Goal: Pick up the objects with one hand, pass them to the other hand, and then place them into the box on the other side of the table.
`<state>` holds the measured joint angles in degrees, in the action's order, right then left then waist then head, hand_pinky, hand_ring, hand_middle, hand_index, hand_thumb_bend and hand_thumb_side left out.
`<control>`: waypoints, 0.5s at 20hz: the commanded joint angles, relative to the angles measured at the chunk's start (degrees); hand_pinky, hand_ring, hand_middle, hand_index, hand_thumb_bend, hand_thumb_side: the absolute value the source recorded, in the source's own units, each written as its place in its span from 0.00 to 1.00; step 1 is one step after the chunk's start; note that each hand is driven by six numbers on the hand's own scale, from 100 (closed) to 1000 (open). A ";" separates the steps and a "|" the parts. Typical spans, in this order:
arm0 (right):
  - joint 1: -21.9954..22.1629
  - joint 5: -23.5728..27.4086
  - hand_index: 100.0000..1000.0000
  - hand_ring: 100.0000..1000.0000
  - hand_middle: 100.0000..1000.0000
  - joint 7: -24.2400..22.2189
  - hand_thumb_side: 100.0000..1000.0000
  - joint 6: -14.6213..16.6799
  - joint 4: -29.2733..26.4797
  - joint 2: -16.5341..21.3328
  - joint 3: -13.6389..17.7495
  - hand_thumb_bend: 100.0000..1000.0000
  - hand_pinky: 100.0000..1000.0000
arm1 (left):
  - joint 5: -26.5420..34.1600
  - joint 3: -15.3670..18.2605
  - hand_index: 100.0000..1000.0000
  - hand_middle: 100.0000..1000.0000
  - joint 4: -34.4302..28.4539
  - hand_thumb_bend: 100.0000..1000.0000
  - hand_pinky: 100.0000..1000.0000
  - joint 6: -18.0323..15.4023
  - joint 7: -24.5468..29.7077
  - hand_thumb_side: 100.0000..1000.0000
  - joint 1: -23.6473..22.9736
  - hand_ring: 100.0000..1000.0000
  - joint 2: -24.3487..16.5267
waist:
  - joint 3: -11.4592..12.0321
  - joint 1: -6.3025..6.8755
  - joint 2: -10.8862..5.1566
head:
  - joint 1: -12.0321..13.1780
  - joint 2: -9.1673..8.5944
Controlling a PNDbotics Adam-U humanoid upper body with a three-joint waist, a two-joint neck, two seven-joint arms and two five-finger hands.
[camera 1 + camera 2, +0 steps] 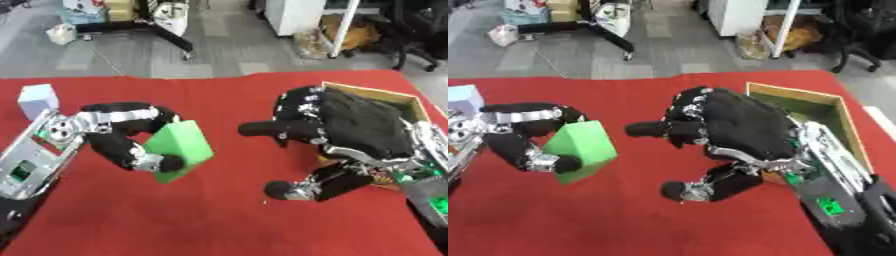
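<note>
Broadly, a red cloth-covered table (219, 220) fills the lower part of both views, with grey floor beyond its far edge. At the table's right side stands an open cardboard box with pale walls and a dark inside (820, 107), partly hidden by the robot's arm. The black right hand with silver joints (728, 125) hangs in front of that box, palm down, fingers and thumb spread and relaxed, holding nothing; its thumb tip hangs well above the cloth. The black left hand (131, 137), coming in from the left edge, has fingers and thumb curled round a bright green rectangular foam-like block (179, 150), which is held tilted above the cloth, between the two hands but apart from the right one. A small pale blue-white cube (37, 99) rests on the table near the far left edge.
</note>
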<state>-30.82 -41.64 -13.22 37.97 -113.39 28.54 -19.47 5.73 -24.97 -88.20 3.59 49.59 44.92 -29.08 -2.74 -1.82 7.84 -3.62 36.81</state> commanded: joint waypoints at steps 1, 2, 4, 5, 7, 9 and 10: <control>-1.26 0.05 0.93 0.33 0.30 -1.79 0.21 0.10 -1.20 0.35 0.07 0.37 0.48 | 2.69 0.41 0.67 0.59 -1.29 0.27 0.69 0.73 2.11 0.49 1.93 0.67 -1.74 | 0.04 -0.12 -1.30 | -0.15 0.41; -1.39 0.06 0.93 0.31 0.30 -2.55 0.21 0.13 -1.20 0.16 -0.04 0.37 0.48 | 2.91 0.40 0.67 0.59 -1.42 0.27 0.69 0.80 2.25 0.49 2.13 0.67 -1.72 | 0.03 -0.11 -1.30 | -0.16 0.42; -1.79 0.25 0.93 0.31 0.31 -4.12 0.21 0.13 -1.20 -0.30 -0.19 0.37 0.48 | 2.96 0.34 0.67 0.59 -1.55 0.28 0.69 0.79 2.35 0.49 2.44 0.67 -1.50 | 0.00 -0.11 -1.31 | -0.18 0.47; -2.03 0.40 0.93 0.31 0.31 -4.88 0.21 0.17 -1.20 -0.52 -0.29 0.37 0.48 | 2.89 0.33 0.67 0.59 -1.59 0.28 0.69 0.72 2.37 0.49 2.58 0.67 -1.35 | -0.01 -0.11 -1.31 | -0.18 0.48; -2.46 0.75 0.93 0.32 0.32 -6.37 0.21 0.42 -1.20 -0.84 -0.65 0.36 0.48 | 2.69 0.41 0.67 0.59 -1.59 0.28 0.69 0.50 2.38 0.49 2.85 0.67 -1.07 | -0.01 -0.12 -1.31 | -0.21 0.44; -2.72 1.21 0.93 0.33 0.33 -7.86 0.22 0.85 -1.20 -1.01 -1.14 0.36 0.48 | 2.46 0.67 0.67 0.59 -1.46 0.28 0.69 0.17 2.37 0.49 3.16 0.67 -0.87 | 0.00 -0.13 -1.31 | -0.23 0.44; -2.81 1.42 0.93 0.33 0.33 -8.67 0.22 1.13 -1.20 -1.04 -1.44 0.35 0.48 | 2.42 0.86 0.67 0.59 -1.32 0.28 0.69 0.00 2.32 0.49 3.32 0.67 -0.76 | 0.00 -0.14 -1.31 | -0.21 0.46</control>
<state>-32.76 -40.78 -21.03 38.87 -113.39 27.02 -21.03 8.05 -24.91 -88.61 3.96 51.87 46.93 -29.32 -2.74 -1.82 7.84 -3.66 37.20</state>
